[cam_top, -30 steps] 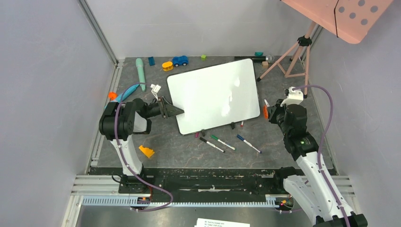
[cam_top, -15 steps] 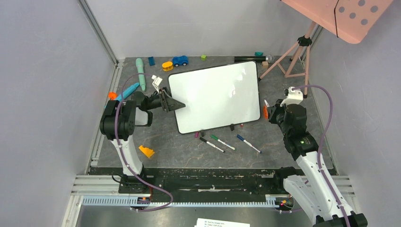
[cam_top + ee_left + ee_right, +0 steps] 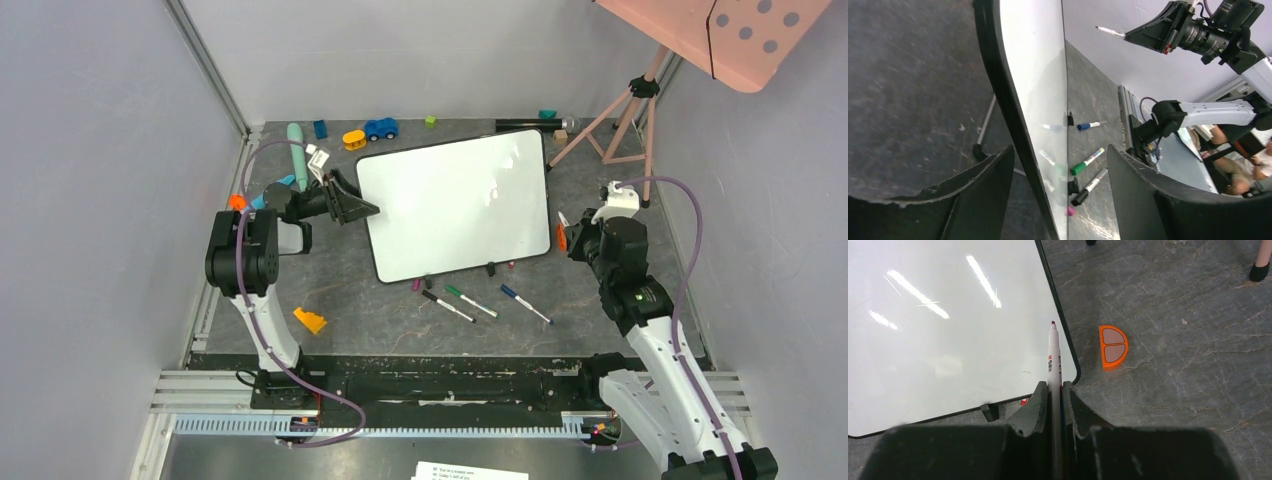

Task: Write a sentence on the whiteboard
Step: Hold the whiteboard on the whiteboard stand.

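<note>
The whiteboard (image 3: 455,205) stands tilted on the table, black-framed and glossy, and no sentence shows on its white face. My left gripper (image 3: 358,207) is open at the board's left edge. In the left wrist view that edge (image 3: 1008,115) runs between the spread fingers of the left gripper (image 3: 1060,150), with gaps on both sides. My right gripper (image 3: 566,232) is at the board's near right corner, shut on a white marker (image 3: 1053,352). The marker's dark red tip points over the corner of the whiteboard (image 3: 948,330), ahead of the right gripper (image 3: 1053,386).
Black (image 3: 447,306), green (image 3: 471,301) and blue (image 3: 525,304) markers lie in front of the board. An orange half-round piece (image 3: 1113,346) lies just right of the corner. A pink tripod (image 3: 610,120) stands at the back right, small toys (image 3: 380,128) along the back, and an orange wedge (image 3: 309,320) at the near left.
My left gripper has opened, let go of the board's left edge and slid along it toward the far end. The right arm with its marker has stayed put.
</note>
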Controlling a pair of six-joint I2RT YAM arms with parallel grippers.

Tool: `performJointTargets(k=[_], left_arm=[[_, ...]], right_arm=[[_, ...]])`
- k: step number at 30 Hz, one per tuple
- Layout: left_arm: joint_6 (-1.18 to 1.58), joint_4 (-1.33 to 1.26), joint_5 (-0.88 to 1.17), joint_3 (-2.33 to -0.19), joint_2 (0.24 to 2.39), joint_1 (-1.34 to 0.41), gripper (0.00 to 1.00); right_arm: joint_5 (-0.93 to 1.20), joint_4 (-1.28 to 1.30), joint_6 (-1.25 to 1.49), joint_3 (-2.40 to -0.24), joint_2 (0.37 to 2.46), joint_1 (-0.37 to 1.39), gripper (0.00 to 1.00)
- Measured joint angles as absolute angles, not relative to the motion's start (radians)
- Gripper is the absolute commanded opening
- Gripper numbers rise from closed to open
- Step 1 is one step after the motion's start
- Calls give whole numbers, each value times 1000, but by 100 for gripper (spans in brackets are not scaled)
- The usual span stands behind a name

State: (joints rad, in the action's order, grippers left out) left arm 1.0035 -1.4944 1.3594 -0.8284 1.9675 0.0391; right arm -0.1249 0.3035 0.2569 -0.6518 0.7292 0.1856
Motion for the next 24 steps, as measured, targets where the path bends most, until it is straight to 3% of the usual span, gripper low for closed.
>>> performJointTargets(k=[13, 18, 24], left_arm=[[968, -1494, 1371, -942, 1995, 44, 58], [968, -1495, 1372, -986, 2029, 49, 49], [983, -1494, 1372, -1053, 2086, 59, 15]], right_arm=[[-105, 305, 257, -653, 748, 186, 0], [-94, 309, 257, -660, 754, 186, 0], [-86, 309, 250, -669, 754, 186, 0]])
